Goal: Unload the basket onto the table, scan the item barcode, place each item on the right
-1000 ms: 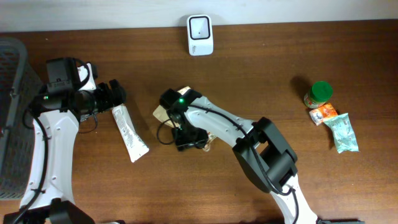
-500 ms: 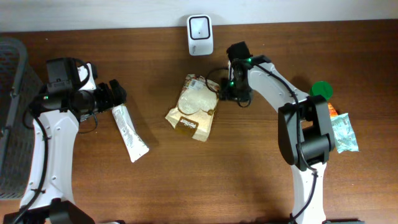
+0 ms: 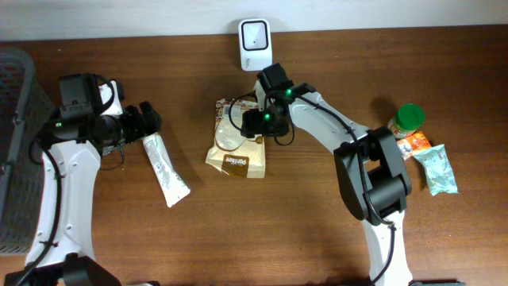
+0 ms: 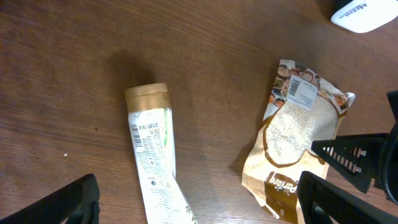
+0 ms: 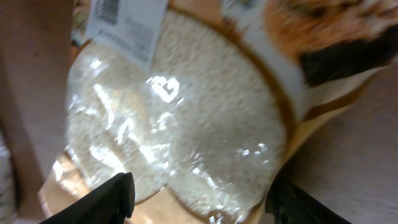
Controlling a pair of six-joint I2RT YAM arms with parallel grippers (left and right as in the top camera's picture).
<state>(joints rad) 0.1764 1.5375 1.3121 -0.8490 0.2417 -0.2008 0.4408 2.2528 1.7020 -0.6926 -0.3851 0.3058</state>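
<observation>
Seemingly unscanned: tan windowed grain pouch (image 3: pixel 236 151) lies on wooden table (image 3: pixel 317 238) short of white scanner (image 3: pixel 255 44); right gripper (image 3: pixel 248 124) apart over it, left gripper (image 3: pixel 150 119) apart.

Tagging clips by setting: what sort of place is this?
Probably a mock checkout bench: a white barcode scanner at the far edge of the wooden table, packaged groceries such as a grain pouch and a tube, and a grey basket at the left.
</observation>
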